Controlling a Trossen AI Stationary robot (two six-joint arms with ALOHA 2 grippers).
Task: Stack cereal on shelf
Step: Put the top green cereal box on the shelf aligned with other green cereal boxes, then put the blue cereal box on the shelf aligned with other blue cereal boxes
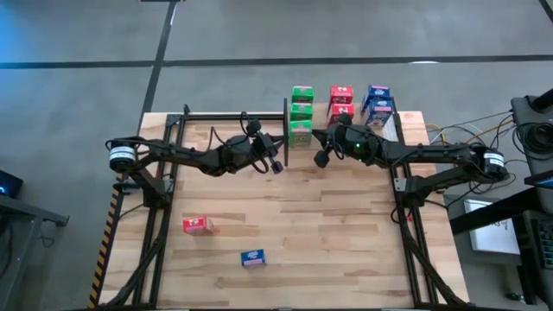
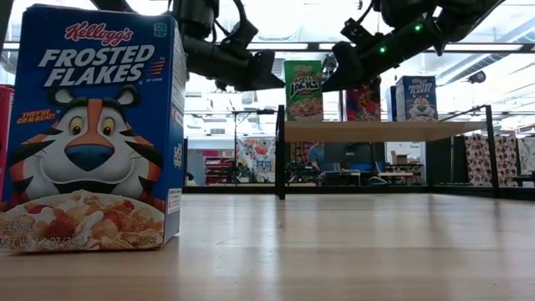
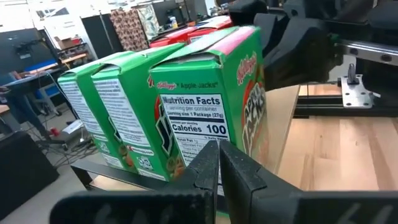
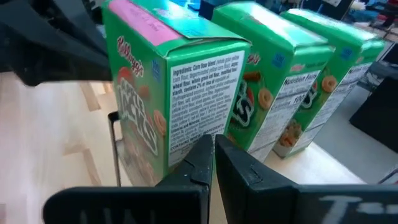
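Note:
Three green cereal boxes (image 1: 301,112) stand in a row on the shelf (image 1: 410,128) at the table's far side, with red boxes (image 1: 341,102) and blue boxes (image 1: 378,102) beside them. My left gripper (image 1: 278,166) is shut at the left side of the nearest green box (image 3: 199,112). My right gripper (image 1: 321,159) is shut at that box's right side (image 4: 199,93). In the low view the box (image 2: 303,90) stands upright on the shelf board (image 2: 384,131) between the two grippers. A red box (image 1: 197,225) and a blue box (image 1: 252,257) rest on the table, nearer the front. My left gripper's shut fingertips (image 3: 211,158) point level at the lower part of the nearest green box's Nutrition Facts side (image 3: 193,134). Whether they touch it, I cannot tell. My right gripper's shut fingertips (image 4: 205,152) point level at the lower part of the same box's ingredients side (image 4: 202,124). Whether they touch it, I cannot tell.
A black post (image 1: 285,121) stands at the shelf's left end, and a black rail (image 1: 225,116) runs along the table's far edge. Dark frame legs (image 1: 155,216) flank the table. The blue box on the table stands close in the low view (image 2: 92,125).

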